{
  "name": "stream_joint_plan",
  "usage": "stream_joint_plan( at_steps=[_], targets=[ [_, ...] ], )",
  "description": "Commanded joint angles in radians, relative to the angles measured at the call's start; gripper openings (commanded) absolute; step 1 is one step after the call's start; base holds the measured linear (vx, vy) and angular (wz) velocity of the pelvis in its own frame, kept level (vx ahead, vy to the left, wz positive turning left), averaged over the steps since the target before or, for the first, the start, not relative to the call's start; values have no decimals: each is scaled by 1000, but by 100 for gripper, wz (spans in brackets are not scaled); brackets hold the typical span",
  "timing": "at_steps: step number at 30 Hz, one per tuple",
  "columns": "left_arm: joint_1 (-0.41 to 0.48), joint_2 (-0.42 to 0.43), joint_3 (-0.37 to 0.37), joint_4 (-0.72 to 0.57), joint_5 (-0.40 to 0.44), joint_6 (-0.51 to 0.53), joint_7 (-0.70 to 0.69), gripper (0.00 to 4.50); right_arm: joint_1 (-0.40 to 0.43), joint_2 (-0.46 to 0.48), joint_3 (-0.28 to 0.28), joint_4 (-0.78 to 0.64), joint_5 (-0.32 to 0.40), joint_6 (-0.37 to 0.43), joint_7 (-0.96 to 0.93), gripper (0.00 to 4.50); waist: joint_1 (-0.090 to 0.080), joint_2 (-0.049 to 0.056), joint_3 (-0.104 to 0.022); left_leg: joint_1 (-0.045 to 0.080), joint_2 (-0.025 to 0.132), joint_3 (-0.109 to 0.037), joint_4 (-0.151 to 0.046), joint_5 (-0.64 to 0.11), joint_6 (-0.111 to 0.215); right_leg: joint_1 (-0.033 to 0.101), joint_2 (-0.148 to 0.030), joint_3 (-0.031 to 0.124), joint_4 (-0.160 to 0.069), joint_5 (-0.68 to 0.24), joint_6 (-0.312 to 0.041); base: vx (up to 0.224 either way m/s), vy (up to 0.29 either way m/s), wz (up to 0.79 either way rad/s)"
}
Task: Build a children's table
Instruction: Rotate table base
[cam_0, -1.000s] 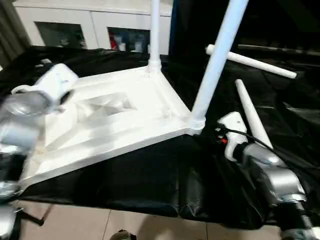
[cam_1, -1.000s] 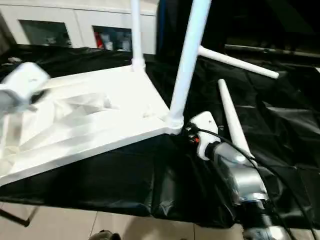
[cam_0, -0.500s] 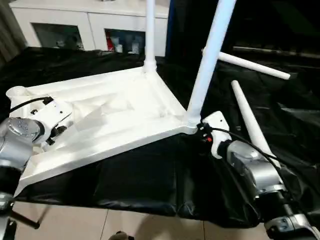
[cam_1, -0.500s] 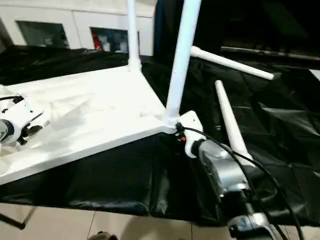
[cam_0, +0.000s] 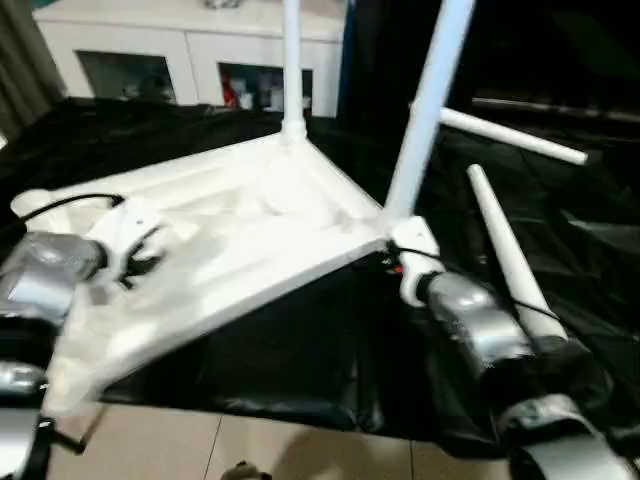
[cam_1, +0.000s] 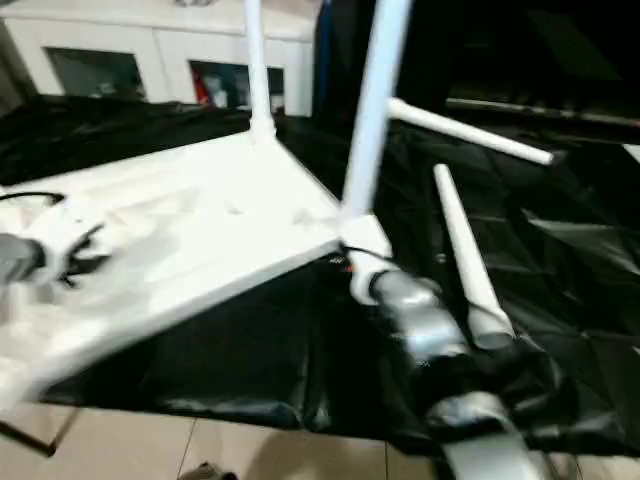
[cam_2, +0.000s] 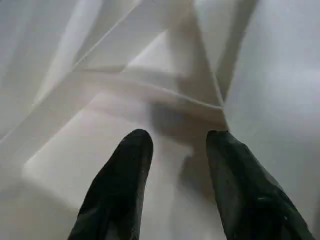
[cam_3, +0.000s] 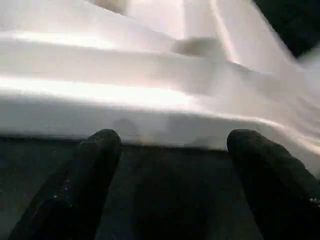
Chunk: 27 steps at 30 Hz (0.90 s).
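Observation:
The white tabletop (cam_0: 280, 210) lies upside down on a black cloth, ribbed underside up. One leg (cam_0: 291, 60) stands in its far corner socket. Another leg (cam_0: 428, 110) stands in the right corner socket. Two loose legs (cam_0: 512, 137) (cam_0: 503, 250) lie on the cloth to the right. My left gripper (cam_2: 175, 145) hovers open over the ribs at the tabletop's left part, with nothing between its fingers. My right gripper (cam_3: 172, 142) is wide open, low over the cloth, facing the tabletop's edge at the right corner (cam_0: 392, 240).
The black cloth (cam_0: 300, 350) covers the work surface, and its front edge drops to a tiled floor (cam_0: 250, 450). A white cabinet (cam_0: 180, 50) with glass doors stands behind. A dark area lies at the back right.
My left arm has come down from a raised pose to the tabletop's left part. My right gripper has moved in against the right corner under the leg. The view has also shifted.

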Motion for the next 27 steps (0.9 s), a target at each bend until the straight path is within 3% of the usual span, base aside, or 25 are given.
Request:
stream_joint_plan(
  at_steps=[1, 5, 10, 17, 22, 27],
  targets=[
    [6, -24, -42, 14, -5, 0, -26, 207, -44, -4, -64, -1, 41, -34, -24, 380, -9, 15, -65, 37, 47, -32, -92, -414, -83, 16, -54, 54, -73, -254, -187, 0, 0, 0],
    [1, -20, -46, 25, 8, -12, -23, 207, -65, -26, -99, -4, 70, -39, 7, 380, -9, 12, -70, 31, 43, -27, -88, -338, -65, 26, -52, 53, -64, -169, -187, 0, 0, 0],
    [14, -10, -54, -1, 2, -2, -53, 207, -69, -62, -48, 63, -3, -40, 2, 380, -10, 10, -71, 26, 40, -22, -81, -275, -44, 31, -51, 51, -62, -130, -212, 0, 0, 0],
    [27, 0, -78, -16, -10, -30, -96, 207, -77, -52, -18, 127, -41, -37, -1, 380, -15, 13, -69, 28, 43, -23, -83, -297, -47, 29, -50, 51, -63, -148, -219, 0, 0, 0],
    [51, -16, -76, -99, -66, -33, -188, 207, -96, -6, -18, 161, -22, -61, 27, 380, -17, 18, -69, 29, 46, -23, -85, -318, -52, 28, -51, 52, -62, -144, -232, 0, 0, 0],
    [58, -61, -89, -173, -124, -29, -247, 207, -112, 29, 0, 182, -23, -79, 58, 380, -21, 16, -68, 29, 45, -22, -86, -324, -55, 29, -50, 53, -62, -144, -235, 0, 0, 0]
  ],
)
